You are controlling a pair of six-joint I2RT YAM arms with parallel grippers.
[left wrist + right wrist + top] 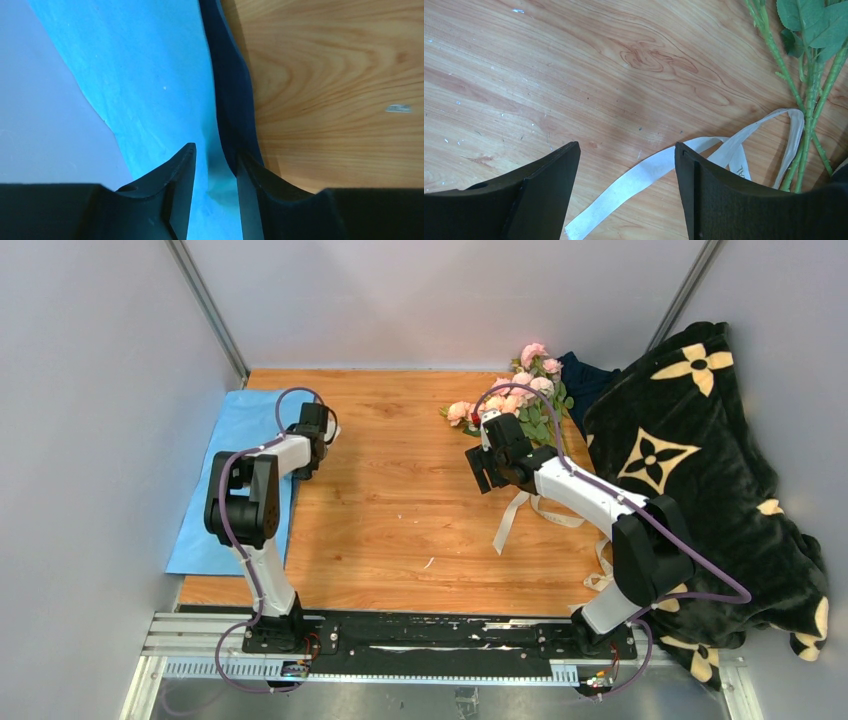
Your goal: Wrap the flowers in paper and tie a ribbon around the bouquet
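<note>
left jaws: partly open with a gap between the tips. The raised edge of the paper (150, 75) stands right in that gap, and I can't tell if either tip actually touches it.
paper: light blue side up, running straight ahead of the left jaws along the left edge of the counter (400, 500). The darker underside shows where that edge curls up.
right jaws: wide open, holding nothing, hanging over bare wood.
ribbon (634, 182): flat on the counter. Its loose end lies below and between the right jaws, then it runs off past the right-hand tip and loops back.
flowers (525, 390): ahead and to the right of the right jaws, with the pink heads furthest out.
stems (809, 100): point back toward the right jaws.
in the way: the ribbon's loop lies against the stems, so those two are tangled up close.
blanket (700, 470): black with cream flower shapes, heaped to the right of the right jaws, just beside the flowers.
</note>
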